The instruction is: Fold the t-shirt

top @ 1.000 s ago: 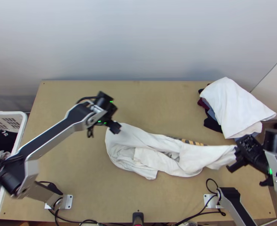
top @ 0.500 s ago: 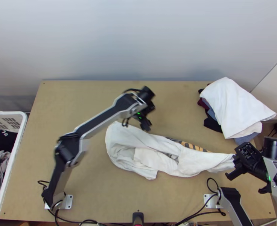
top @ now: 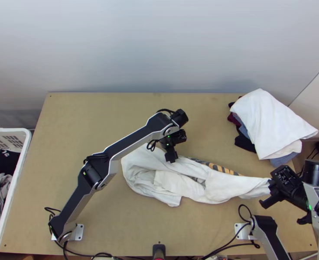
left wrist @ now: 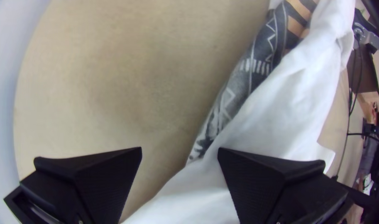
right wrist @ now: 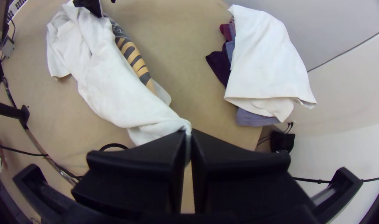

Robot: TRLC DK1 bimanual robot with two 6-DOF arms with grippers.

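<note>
Left wrist view: our left hand (left wrist: 179, 153) gapes empty; the t-shirt (left wrist: 289, 112), likely floppy, wants pinching by its printed edge (left wrist: 239, 91). Our right hand (right wrist: 189, 135) clamps one end.

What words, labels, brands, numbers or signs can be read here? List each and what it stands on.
None can be read.
Dark garment in the basket: white mark, too small.
Right gripper: tiny marks on its housing, too small.
T-shirt: printed stripes and zigzags, no readable letters.

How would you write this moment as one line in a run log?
t-shirt: bunched lengthwise, not yet folded | right gripper: shut on one end | left gripper: open at its far edge
</note>
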